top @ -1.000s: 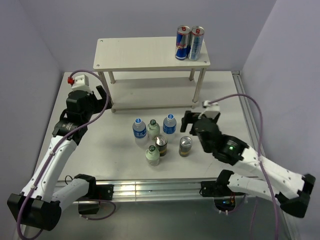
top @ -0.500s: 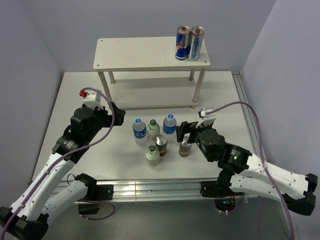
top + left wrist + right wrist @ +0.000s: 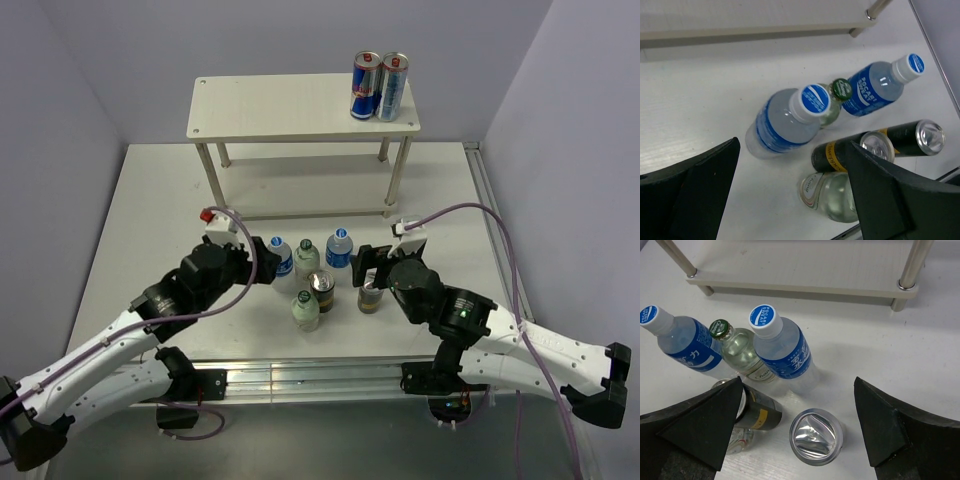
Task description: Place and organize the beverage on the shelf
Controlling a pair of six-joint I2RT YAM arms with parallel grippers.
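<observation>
- Drinks (image 3: pixel 312 275) stand bunched on the table (image 3: pixel 160 200), in front of the shelf (image 3: pixel 290 108).
- My left gripper (image 3: pixel 262 270) and right gripper (image 3: pixel 370 262) gape empty, flanking them.
- Tall cans (image 3: pixel 378 86) occupy the shelf's top right corner.

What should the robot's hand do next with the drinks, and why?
Probably the left gripper should move on to the leftmost blue-labelled bottle and close on it. Its jaws stand open towards the bottle. The bottle stands upright on the table at the left end of the group, so it looks the easiest to lift towards the shelf.
</observation>
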